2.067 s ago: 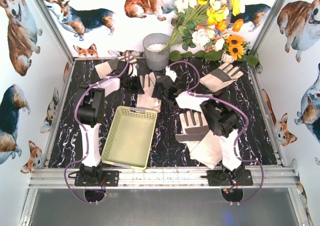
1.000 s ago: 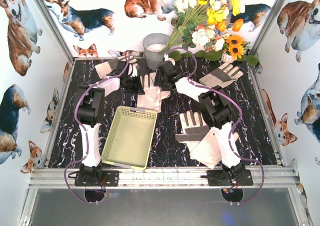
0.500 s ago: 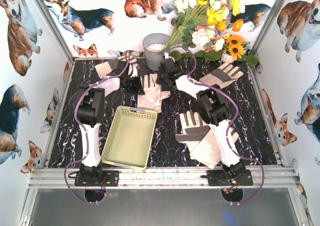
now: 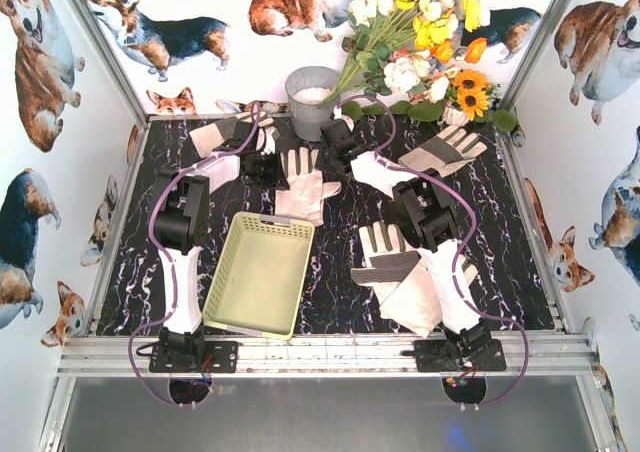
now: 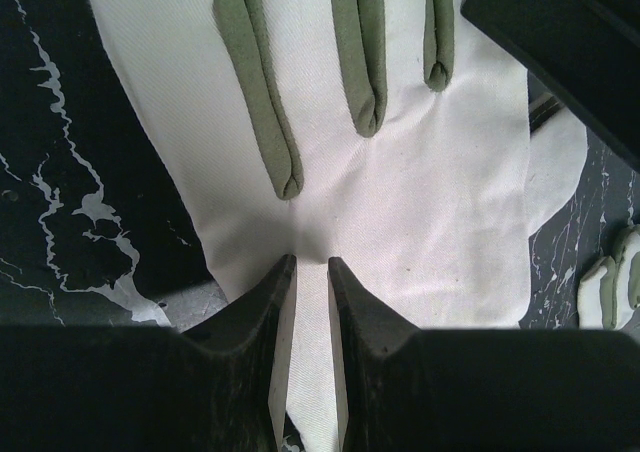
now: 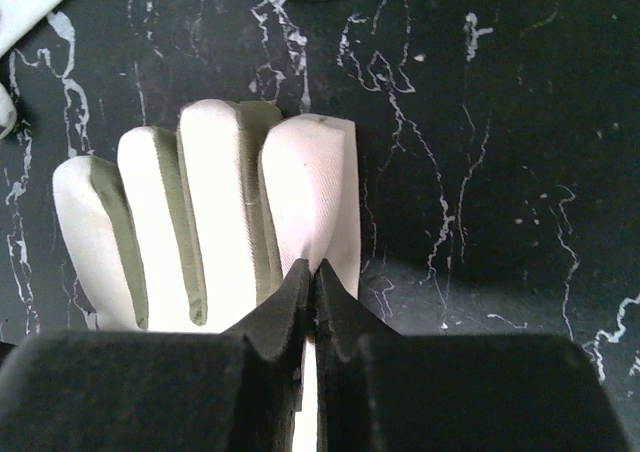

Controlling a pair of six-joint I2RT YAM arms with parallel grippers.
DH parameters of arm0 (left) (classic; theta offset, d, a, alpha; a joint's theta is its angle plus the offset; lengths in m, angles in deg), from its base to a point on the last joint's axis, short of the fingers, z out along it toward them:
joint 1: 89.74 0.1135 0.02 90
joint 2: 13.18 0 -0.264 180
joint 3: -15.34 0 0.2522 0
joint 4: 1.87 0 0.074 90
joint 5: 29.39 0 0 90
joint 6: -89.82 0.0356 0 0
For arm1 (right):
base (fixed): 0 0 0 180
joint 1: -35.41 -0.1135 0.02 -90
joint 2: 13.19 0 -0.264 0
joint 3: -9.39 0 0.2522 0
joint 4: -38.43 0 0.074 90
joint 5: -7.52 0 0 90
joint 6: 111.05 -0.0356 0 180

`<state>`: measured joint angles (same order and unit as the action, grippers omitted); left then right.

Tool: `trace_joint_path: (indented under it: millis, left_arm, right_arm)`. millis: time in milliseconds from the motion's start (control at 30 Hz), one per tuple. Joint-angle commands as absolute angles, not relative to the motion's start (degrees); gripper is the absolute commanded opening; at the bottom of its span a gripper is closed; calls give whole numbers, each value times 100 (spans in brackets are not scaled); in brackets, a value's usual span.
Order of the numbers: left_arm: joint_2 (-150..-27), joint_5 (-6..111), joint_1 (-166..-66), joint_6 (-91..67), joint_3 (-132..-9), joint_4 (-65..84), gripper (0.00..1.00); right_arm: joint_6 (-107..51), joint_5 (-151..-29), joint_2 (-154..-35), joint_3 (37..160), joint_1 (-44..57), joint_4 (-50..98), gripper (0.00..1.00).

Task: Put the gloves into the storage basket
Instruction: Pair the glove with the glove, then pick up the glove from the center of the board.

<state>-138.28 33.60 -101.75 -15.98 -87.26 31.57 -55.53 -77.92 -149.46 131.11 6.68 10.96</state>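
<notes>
Zero gloves stowed: storage basket (image 4: pixel 262 272) holds nothing. Left end effector (image 5: pixel 312 267) pinches the palm of the centre glove (image 4: pixel 305 187), at the basket's 12 o'clock. Right end effector (image 6: pixel 312 270) is clamped on its fingertip. On the desk (image 4: pixel 510 252), other gloves (image 4: pixel 400 262) wait at 3 o'clock.

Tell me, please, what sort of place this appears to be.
Probably a staged robot test cell, not a real home: a left arm and right arm bolted to an aluminium rail, a marble-patterned tabletop walled by corgi-print panels, and flowers by a grey bucket as props.
</notes>
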Motion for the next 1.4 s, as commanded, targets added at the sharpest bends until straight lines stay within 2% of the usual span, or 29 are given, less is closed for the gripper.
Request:
trace_joint_path:
  millis: [0, 200, 300, 400, 567, 767, 867, 1067, 1367]
  left_arm:
    - [-14037, 3540, -10160, -1460, -8664, 3738, 15]
    - [-14003, 3275, -10160, -1557, -8874, 3670, 20]
    - [-13958, 3095, -10160, -1687, -9062, 3553, 23]
    - [-13907, 2910, -10160, -1800, -9269, 3503, 27]
    - [-13709, 2883, -10160, -1876, -9463, 3549, 33]
    - [-13334, 3420, -9948, -2111, -9247, 3694, 49]
    - [-13249, 3516, -9733, -2276, -9059, 3591, 54]
    - [-13430, 3422, -9515, -2386, -8961, 3539, 53]
    - [-13755, 2944, -9515, -2496, -8963, 3281, 48]
  right_arm:
    - [-5606, -7437, -14648, 13100, 737, 1096, 4]
    - [-5425, -7402, -14237, 12917, 752, 1198, 31]
    - [-5488, -7466, -13887, 12706, 799, 1189, 38]
    - [-5881, -7752, -13410, 12263, 934, 1250, 50]
    - [-6105, -8177, -12669, 11292, 1112, 1408, 53]
    - [-6211, -8995, -12259, 10675, 1194, 1195, 54]
    - [-6540, -9364, -12174, 10416, 1194, 1225, 58]
    - [-7326, -9663, -12317, 9840, 1187, 2174, 63]
    - [-7648, -9589, -12802, 9883, 1185, 2434, 63]
